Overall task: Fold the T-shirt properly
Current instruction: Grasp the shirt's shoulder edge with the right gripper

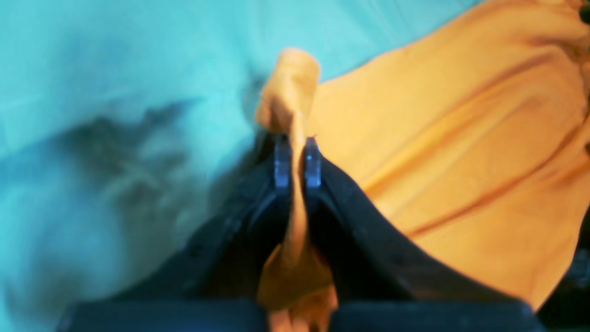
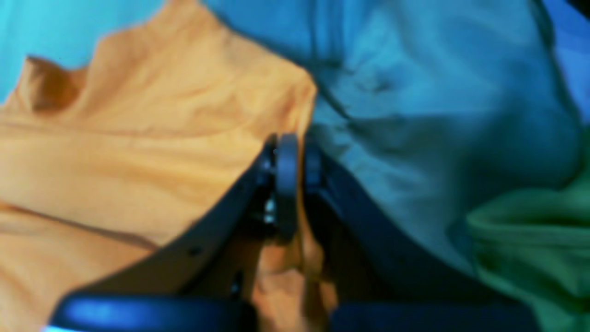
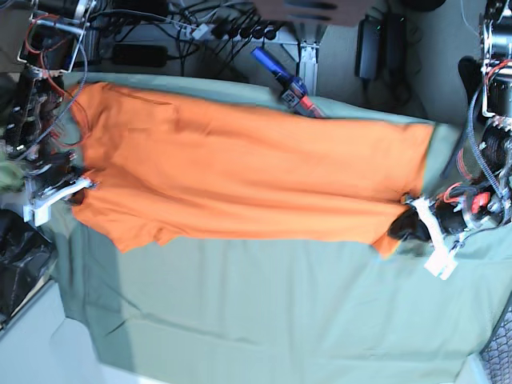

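Your L gripper (image 1: 297, 161) & R gripper (image 2: 299, 161) are both clamped on the orange T-shirt (image 3: 256, 168), one per side, atop sage-green cloth (image 3: 240, 312).

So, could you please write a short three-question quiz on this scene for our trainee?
1. Which colour is the T-shirt: orange, white or blue?
2. True or false: the right gripper is open and away from the T-shirt.
3. Fill in: in the base view, the left gripper pinches the T-shirt near that picture's ____ side.

Key: 1. orange; 2. false, it is closed on the fabric; 3. right
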Motion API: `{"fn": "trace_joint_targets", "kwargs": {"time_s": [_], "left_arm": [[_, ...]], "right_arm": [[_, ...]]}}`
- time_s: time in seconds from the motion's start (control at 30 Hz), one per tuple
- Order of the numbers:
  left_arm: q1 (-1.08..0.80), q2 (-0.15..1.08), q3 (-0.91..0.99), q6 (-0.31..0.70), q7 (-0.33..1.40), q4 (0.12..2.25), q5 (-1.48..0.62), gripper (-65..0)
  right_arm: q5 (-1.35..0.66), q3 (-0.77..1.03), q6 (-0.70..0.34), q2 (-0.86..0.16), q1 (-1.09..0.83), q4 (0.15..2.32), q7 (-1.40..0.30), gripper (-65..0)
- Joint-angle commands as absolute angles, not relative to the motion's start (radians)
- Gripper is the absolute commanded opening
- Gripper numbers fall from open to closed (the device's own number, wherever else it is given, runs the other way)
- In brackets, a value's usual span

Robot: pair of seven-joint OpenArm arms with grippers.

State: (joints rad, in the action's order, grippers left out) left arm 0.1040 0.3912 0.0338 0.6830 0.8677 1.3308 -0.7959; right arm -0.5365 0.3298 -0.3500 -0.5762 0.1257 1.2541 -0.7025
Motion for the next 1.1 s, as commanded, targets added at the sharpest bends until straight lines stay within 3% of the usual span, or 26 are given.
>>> {"fn": "trace_joint_targets", "kwargs": {"time_s": [0.0,0.43,0.47,0.57,0.63,1.07], "left_arm": [[0.113,0.413,0.040,0.698,0.850,1.362,-0.811,-65.0],[0.064,0.437,0.040,0.698,0.857,1.375,-0.811,-65.0],[0.064,0.437,0.040,0.698,0.857,1.375,-0.812,-65.0],[0.064,0.434,0.040,0.698,0.854,1.375,-0.812,-65.0],[0.064,0.431,0.040,0.698,0.849,1.375,-0.812,-65.0],[0.063,0.429,0.040,0.698,0.842,1.375,-0.830,-65.0]], "right_arm": [[-0.542,0.356,-0.409,-0.604,0.122,1.284,-0.690,-65.0],[-0.542,0.384,-0.408,-0.619,-0.031,1.314,-0.689,-65.0],[-0.542,0.384,-0.408,-0.617,-0.035,1.314,-0.690,-62.7],[-0.542,0.384,-0.408,-0.618,-0.042,1.314,-0.688,-34.5],[-0.542,0.394,-0.408,-0.618,-0.042,1.315,-0.680,-24.6],[-0.653,0.560,-0.410,-0.617,0.042,1.325,-0.640,-23.6]]}}
